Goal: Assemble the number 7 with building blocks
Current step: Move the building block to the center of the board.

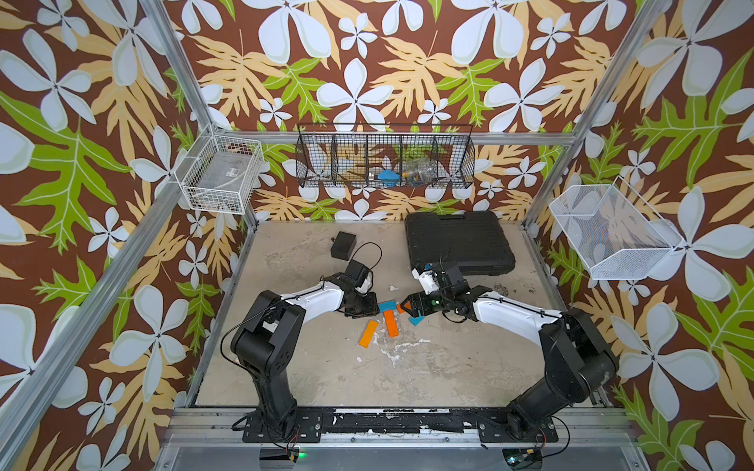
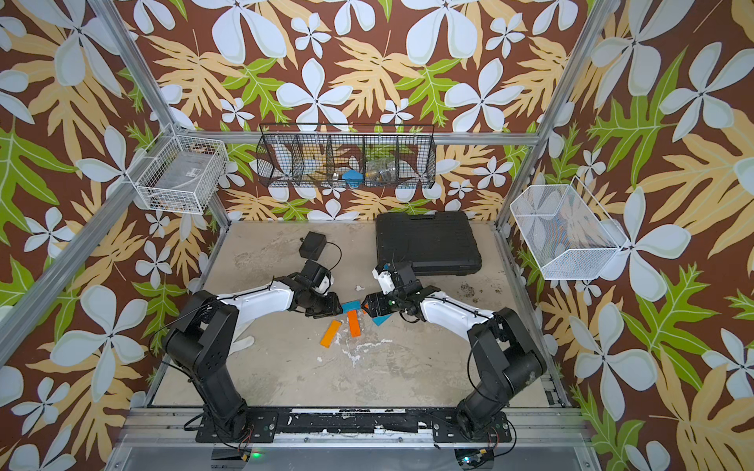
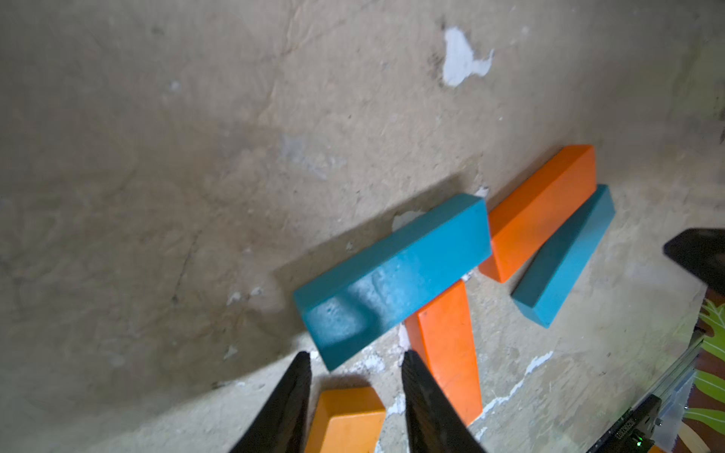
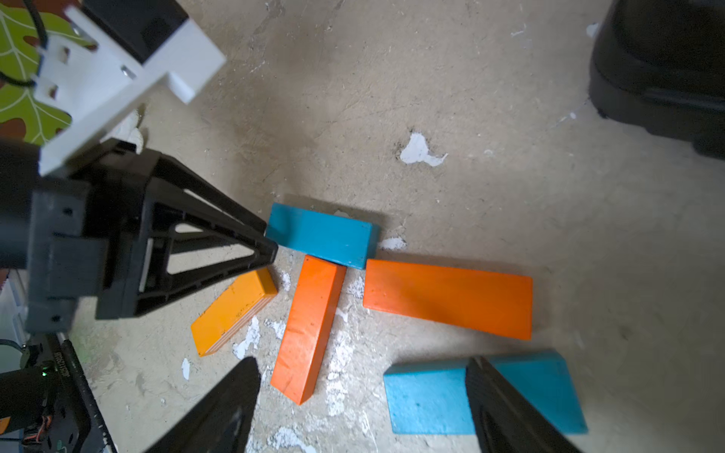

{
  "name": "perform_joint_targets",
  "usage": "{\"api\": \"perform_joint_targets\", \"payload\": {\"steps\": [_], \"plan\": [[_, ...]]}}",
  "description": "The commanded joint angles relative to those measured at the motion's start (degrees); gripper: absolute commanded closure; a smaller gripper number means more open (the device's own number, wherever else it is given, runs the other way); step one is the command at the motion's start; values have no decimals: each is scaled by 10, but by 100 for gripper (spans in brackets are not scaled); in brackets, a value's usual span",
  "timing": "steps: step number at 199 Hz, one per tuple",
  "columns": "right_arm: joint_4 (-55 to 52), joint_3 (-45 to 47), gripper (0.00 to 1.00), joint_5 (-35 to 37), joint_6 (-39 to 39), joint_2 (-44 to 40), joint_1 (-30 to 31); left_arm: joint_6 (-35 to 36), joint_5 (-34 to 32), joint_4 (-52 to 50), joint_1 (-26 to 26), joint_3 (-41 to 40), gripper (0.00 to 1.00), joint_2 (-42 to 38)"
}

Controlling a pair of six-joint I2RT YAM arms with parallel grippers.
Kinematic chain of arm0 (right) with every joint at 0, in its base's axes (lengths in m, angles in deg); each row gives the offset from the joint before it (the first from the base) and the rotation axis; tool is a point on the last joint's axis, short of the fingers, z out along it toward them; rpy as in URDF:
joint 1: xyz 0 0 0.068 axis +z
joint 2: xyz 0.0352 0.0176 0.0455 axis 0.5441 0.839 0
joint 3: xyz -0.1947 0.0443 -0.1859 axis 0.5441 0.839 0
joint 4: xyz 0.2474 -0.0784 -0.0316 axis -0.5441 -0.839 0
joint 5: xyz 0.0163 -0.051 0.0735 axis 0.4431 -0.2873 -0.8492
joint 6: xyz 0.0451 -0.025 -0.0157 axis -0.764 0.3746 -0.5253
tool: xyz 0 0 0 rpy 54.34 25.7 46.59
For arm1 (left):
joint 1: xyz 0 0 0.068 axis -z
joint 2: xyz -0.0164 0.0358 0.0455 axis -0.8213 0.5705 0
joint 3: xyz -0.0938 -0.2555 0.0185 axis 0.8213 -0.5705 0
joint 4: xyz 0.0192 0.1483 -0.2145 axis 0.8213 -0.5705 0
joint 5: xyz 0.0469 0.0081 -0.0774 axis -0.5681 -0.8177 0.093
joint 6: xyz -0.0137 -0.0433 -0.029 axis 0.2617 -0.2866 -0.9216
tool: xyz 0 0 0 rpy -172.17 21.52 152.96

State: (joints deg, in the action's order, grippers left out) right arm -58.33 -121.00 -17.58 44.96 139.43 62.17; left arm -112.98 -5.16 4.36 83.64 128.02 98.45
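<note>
left gripper (image 3: 355, 364) part open, empty — tip sitting just beside first blue bar (image 4: 321, 235). right gripper (image 4: 363, 361) hanging wide, empty, over second blue bar (image 4: 427, 400). middle orange bar (image 4: 310, 329) butting first blue bar's long edge, outer orange bar (image 4: 447, 302) lying off its corner — all five lying flat at table (image 1: 449, 367) centre

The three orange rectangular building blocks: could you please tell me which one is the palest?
The yellow-orange flat block lying nearest the left arm, touching no other block; the other two orange blocks are deeper red-orange.
</note>
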Motion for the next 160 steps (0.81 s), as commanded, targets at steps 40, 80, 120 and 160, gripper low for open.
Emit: {"api": "perform_joint_targets", "payload": {"steps": [40,80,120,160], "plan": [[-24,-119,23,-83,-5,115,1,-19,48,43,-5,-9,67,12],[-53,-146,30,-101,1,175,1,-48,80,89,-28,-25,45,2],[-55,-150,35,-131,-6,194,1,-64,95,122,-44,-44,44,-9],[-25,-117,39,-147,-30,180,1,-67,119,141,-47,-32,53,16]]}}
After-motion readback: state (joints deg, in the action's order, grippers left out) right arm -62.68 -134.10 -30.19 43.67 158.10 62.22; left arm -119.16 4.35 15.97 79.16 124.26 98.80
